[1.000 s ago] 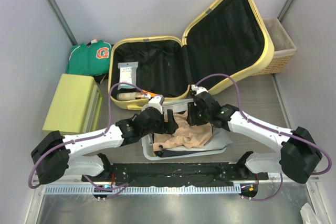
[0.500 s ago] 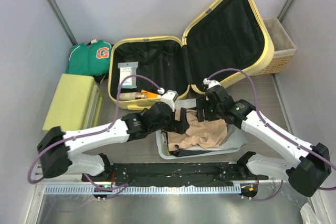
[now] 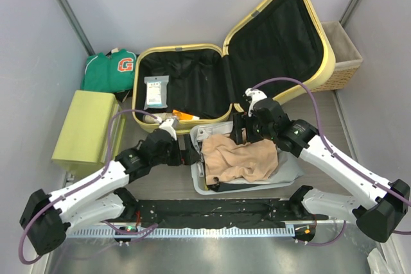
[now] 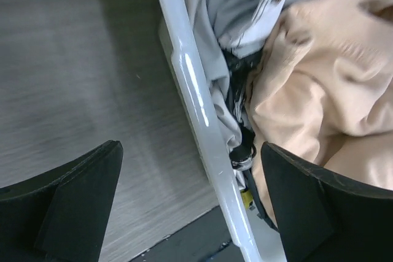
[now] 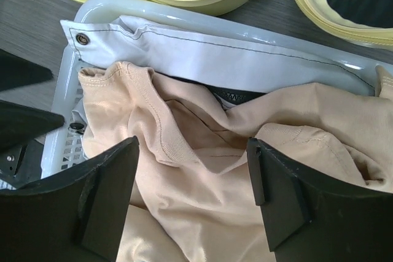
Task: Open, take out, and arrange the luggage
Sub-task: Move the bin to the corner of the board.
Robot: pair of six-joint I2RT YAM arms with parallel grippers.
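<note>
Unpacking step: shirt (image 3: 241,158) lies in bin (image 5: 98,1), frame centre. I hold both grippers open, empty. Next: reach suitcase (image 3: 276,36) pouch (image 3: 156,91).

A pale grey plastic bin (image 3: 290,170) is sitting on the wood-grain table (image 3: 347,126). A peach-beige garment (image 3: 241,158) is lying crumpled in it against a white cloth (image 5: 233,59) with a metal eyelet. Far left, a green jersey (image 3: 106,72) is lying just behind a yellow-green box (image 3: 87,126), and a wicker basket (image 3: 343,56) is standing at the far right.
</note>
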